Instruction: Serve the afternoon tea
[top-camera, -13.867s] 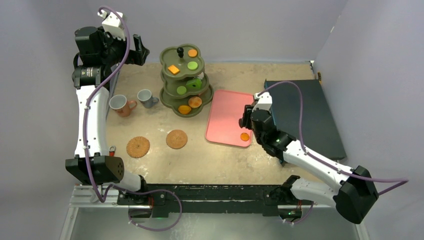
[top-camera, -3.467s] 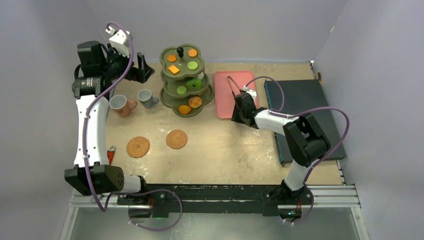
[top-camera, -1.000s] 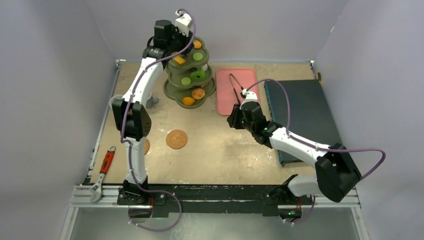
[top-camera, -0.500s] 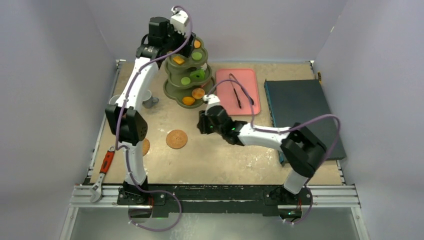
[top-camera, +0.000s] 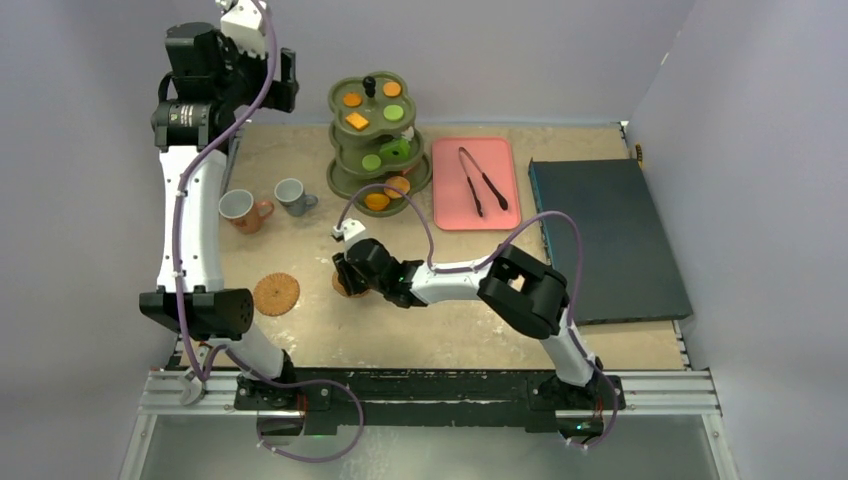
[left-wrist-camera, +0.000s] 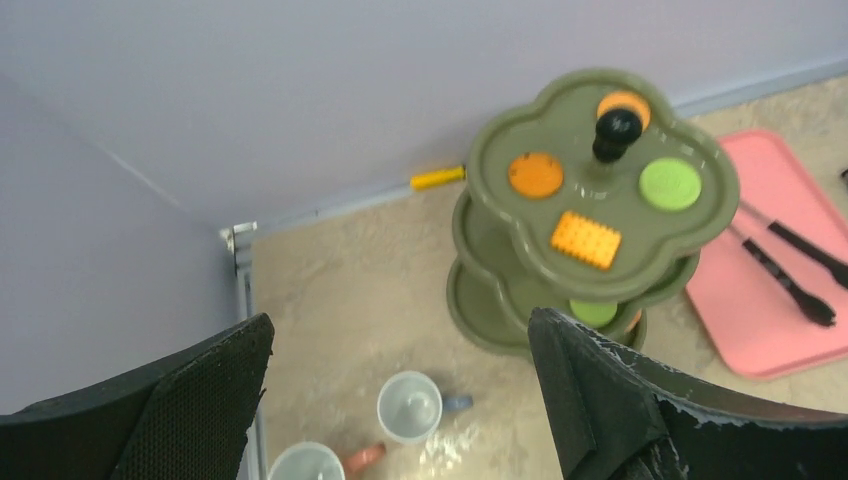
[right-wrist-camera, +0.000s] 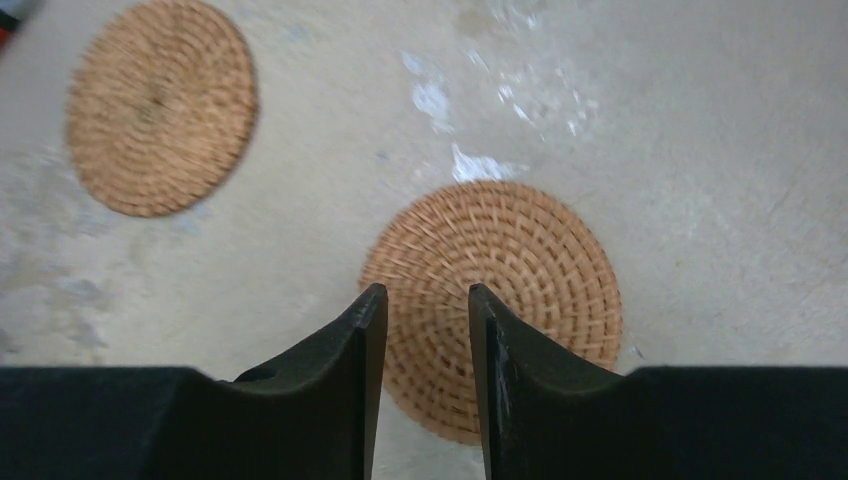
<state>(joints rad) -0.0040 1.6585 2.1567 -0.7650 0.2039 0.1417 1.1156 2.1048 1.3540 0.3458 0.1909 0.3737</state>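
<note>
Right gripper (right-wrist-camera: 427, 295), slightly parted, empty, has swung above the coaster (right-wrist-camera: 530, 270); left gripper (left-wrist-camera: 400, 325), spread wide, has quit the stand (left-wrist-camera: 500, 215) below it: coaster-setting probably begins.

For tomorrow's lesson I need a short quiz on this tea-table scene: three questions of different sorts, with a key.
1. True or false: neither the terracotta cup nor the grey-blue cup stands on a coaster.
2. What lies on the pink tray?
A. black tongs
B. a cup
C. a green pastry
3. How many pastries sit on the top tier of the stand?

Key:
1. True
2. A
3. Four: two round orange, one round green, one orange rectangle.
</note>
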